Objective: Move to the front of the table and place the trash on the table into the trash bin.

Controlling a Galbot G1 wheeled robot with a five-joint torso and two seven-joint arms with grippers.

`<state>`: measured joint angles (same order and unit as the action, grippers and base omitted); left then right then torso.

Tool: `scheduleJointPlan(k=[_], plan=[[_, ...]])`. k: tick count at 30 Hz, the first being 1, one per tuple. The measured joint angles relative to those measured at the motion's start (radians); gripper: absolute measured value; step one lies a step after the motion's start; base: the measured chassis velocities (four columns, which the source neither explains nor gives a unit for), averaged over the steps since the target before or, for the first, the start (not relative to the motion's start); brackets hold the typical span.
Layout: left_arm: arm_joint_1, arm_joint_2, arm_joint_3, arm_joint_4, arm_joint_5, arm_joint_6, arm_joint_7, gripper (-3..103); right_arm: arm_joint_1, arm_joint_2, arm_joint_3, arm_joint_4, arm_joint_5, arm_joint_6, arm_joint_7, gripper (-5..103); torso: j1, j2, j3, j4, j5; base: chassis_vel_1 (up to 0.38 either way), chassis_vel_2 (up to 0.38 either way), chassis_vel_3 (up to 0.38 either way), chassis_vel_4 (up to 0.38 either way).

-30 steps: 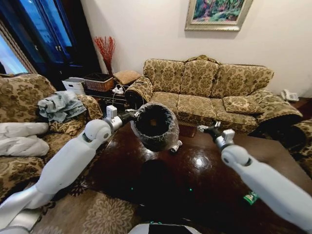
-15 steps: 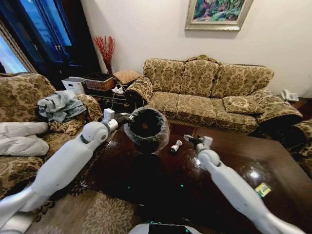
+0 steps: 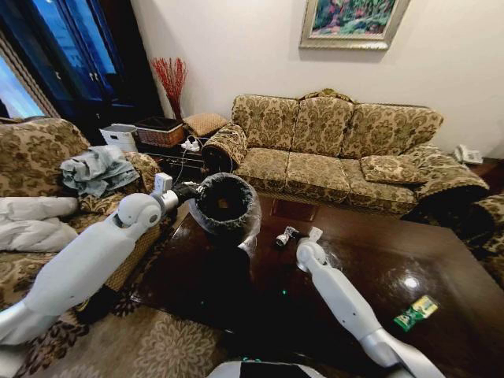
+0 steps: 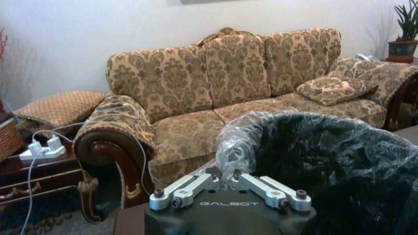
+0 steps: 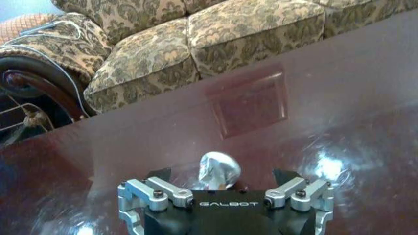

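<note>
The trash bin (image 3: 226, 201), black with a crinkled clear bag, hangs tilted above the table's (image 3: 354, 236) left end. My left gripper (image 3: 191, 192) is shut on the bin's rim (image 4: 230, 169), where the bag puffs over it. A small silver-grey can (image 3: 281, 239) lies on the table. My right gripper (image 3: 290, 234) has reached it. In the right wrist view that gripper (image 5: 220, 175) stands open with the can (image 5: 219, 168) between its fingers (image 5: 158, 175). A green wrapper (image 3: 416, 312) lies near the table's right front edge.
A patterned sofa (image 3: 339, 146) runs close behind the table. An armchair (image 3: 47, 197) with cloths stands at the left. A side table with a wicker basket (image 3: 160, 132) and a power strip (image 4: 40, 149) sits in the corner. A rug (image 3: 150, 342) lies in front.
My right arm has swung left across the table and its gripper now straddles the silver can. My left arm has carried the bin a little to the left and lower.
</note>
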<state>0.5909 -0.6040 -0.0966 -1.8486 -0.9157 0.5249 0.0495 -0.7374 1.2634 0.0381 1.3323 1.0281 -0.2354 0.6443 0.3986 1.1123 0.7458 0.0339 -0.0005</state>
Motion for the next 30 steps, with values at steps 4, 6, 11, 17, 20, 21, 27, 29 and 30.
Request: scheduleJointPlan(k=[4,6,11,17,20,21,27,29,30], plan=[[-0.004,0.033,0.0,-0.006,-0.011,-0.017,0.011,3,0.01,0.045,0.002,-0.041,-0.016,-0.004,-0.014,100,0.0,0.0,0.0,-0.0002,0.0005,0.0,0.0,0.0,0.0],[-0.007,0.039,0.0,-0.009,-0.015,-0.018,0.014,3,0.012,0.055,0.002,-0.045,-0.023,-0.006,-0.011,101,0.0,0.0,0.0,0.0001,0.0006,0.0,0.0,0.0,0.0],[-0.01,0.046,0.0,-0.019,-0.026,-0.02,0.016,3,0.019,0.09,0.001,-0.065,-0.028,-0.023,0.021,94,0.0,0.0,0.0,-0.0002,0.0004,0.0,0.0,0.0,0.0],[-0.01,0.049,-0.004,-0.023,-0.027,-0.02,0.016,3,0.022,0.099,0.002,-0.088,-0.021,-0.033,0.033,78,0.0,0.0,0.0,-0.0002,0.0004,0.0,0.0,0.0,0.0],[-0.006,0.049,-0.008,-0.023,-0.027,-0.02,0.016,3,0.024,0.091,0.002,-0.107,-0.022,-0.033,0.023,71,0.0,0.0,0.0,-0.0001,0.0004,0.0,0.0,0.0,0.0],[-0.006,0.049,-0.008,-0.023,-0.027,-0.02,0.016,3,0.024,0.091,0.002,-0.107,-0.022,-0.033,0.023,71,0.0,0.0,0.0,-0.0001,0.0004,0.0,0.0,0.0,0.0],[-0.008,0.045,-0.01,-0.023,-0.037,-0.021,0.015,3,0.03,0.085,0.002,-0.121,-0.019,-0.033,0.017,48,0.0,0.0,0.0,-0.0003,0.0004,0.0,0.0,0.0,0.0],[-0.015,0.041,-0.012,-0.024,-0.051,-0.021,0.008,3,0.033,0.088,0.002,-0.129,-0.015,-0.033,0.017,43,0.0,0.0,0.0,-0.0002,0.0003,0.0,0.0,0.0,0.0],[-0.015,0.041,-0.012,-0.024,-0.051,-0.021,0.008,3,0.033,0.088,0.002,-0.129,-0.015,-0.033,0.017,43,0.0,0.0,0.0,-0.0002,0.0003,0.0,0.0,0.0,0.0]])
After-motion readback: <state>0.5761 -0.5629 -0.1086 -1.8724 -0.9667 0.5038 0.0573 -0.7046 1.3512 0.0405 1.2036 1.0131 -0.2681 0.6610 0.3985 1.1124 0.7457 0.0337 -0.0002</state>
